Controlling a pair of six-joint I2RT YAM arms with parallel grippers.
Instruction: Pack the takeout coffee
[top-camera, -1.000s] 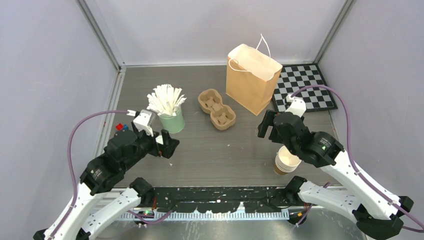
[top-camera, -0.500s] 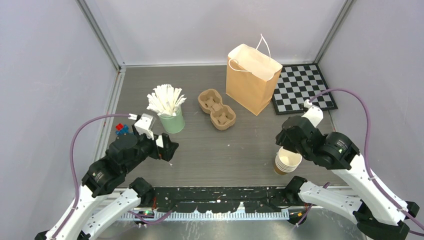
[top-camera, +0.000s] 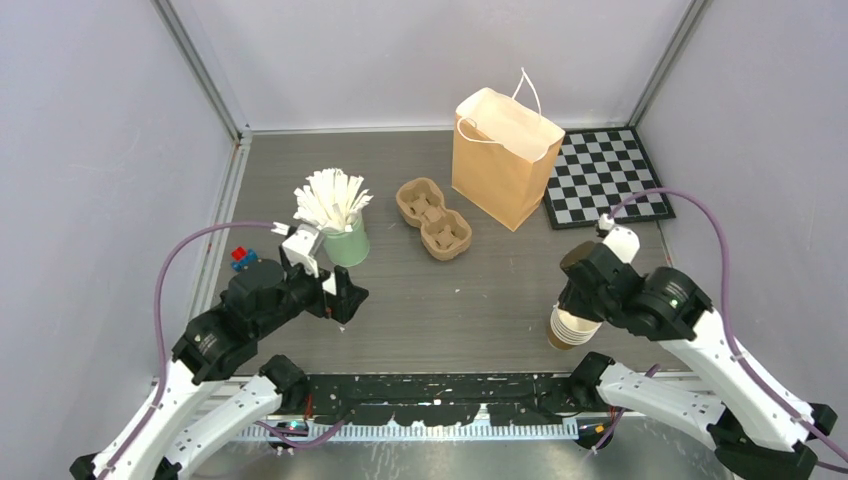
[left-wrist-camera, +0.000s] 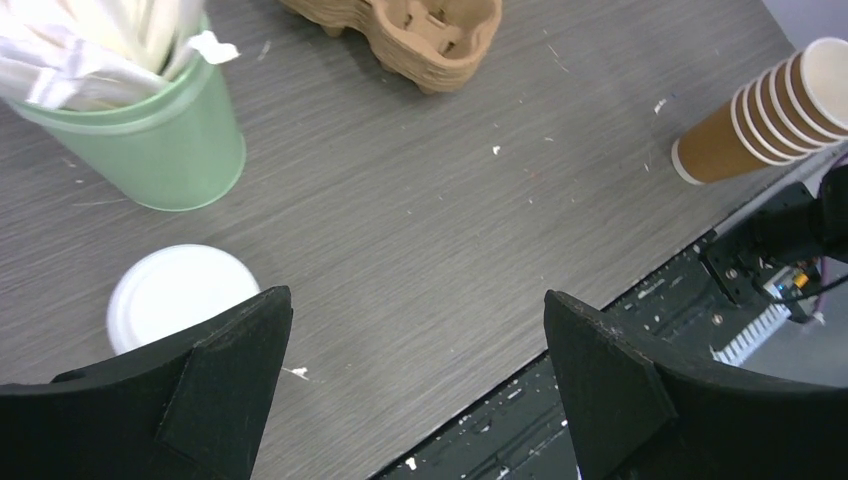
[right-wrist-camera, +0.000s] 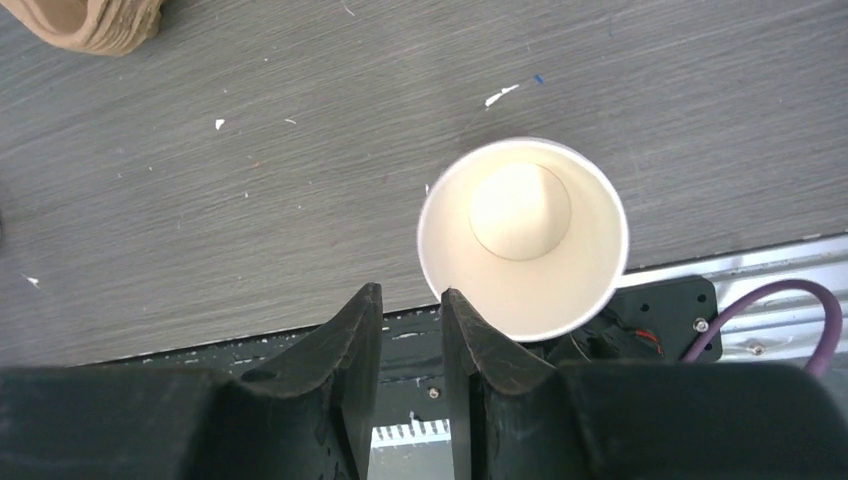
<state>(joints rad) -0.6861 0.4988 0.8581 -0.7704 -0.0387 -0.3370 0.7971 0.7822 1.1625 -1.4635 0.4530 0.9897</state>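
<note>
No lidded takeout coffee shows in any view. A stack of lidless brown paper cups (top-camera: 570, 328) stands at the front right edge of the table. My right gripper (right-wrist-camera: 412, 300) hangs just above it with its jaws only a narrow gap apart and nothing between them. Its right fingertip (right-wrist-camera: 455, 305) sits at the left rim of the top cup (right-wrist-camera: 522, 235). A round white lid (left-wrist-camera: 175, 295) lies on the table beside my left gripper (left-wrist-camera: 415, 310). I cannot tell whether a cup is under the lid. The left gripper is wide open and empty.
A brown paper bag (top-camera: 500, 165) stands open at the back. In front of it to the left lies a moulded cup carrier (top-camera: 433, 217). A green cup of white paper-wrapped sticks (top-camera: 343, 240) stands by the left arm. A checkered mat (top-camera: 605, 175) and small red and blue blocks (top-camera: 242, 254) lie near the edges.
My right gripper has swung from near the bag to above the cup stack, and its jaws have narrowed from wide open. The left arm has edged slightly to the right.
</note>
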